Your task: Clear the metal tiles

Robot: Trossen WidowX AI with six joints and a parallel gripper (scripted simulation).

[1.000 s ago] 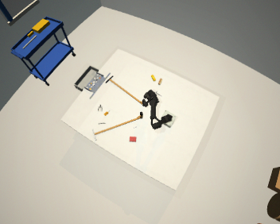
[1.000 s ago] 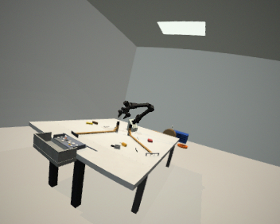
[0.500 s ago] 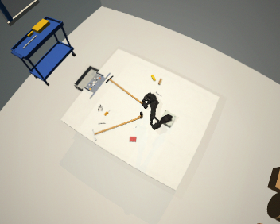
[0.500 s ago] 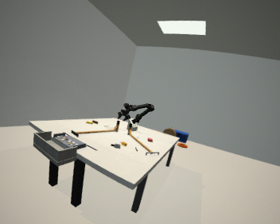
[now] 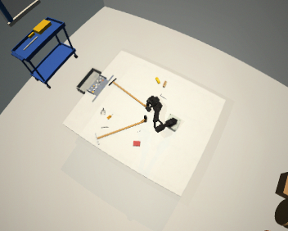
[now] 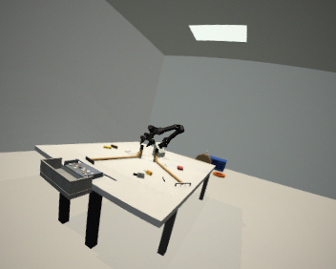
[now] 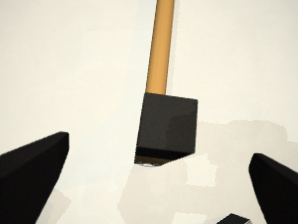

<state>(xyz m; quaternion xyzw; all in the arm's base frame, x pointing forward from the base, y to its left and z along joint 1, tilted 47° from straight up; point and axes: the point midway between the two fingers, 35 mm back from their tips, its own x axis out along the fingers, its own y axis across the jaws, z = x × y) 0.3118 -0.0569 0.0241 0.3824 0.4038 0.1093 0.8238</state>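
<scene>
One catch box [image 5: 88,80] [image 6: 65,183] sits at the upper-left edge of the counter [image 5: 195,123] [image 6: 132,191] as seen from above; one bench plate [image 5: 103,85] [image 6: 93,171] adjoins it, carrying several tiles [image 5: 97,84] [image 6: 76,167], too small to count; one rake [image 5: 121,129] [image 6: 167,171] has its head near the left part of the lower edge; one scraper [image 5: 129,94] [image 6: 117,158] [image 7: 161,50] lies with its blade beside the plate, its single black end block [image 6: 141,148] [image 7: 167,122] towards the arm; one gripper [image 5: 148,108] [image 6: 145,143] [image 7: 161,151] is above that block, its two fingers wide apart, gripping nothing.
</scene>
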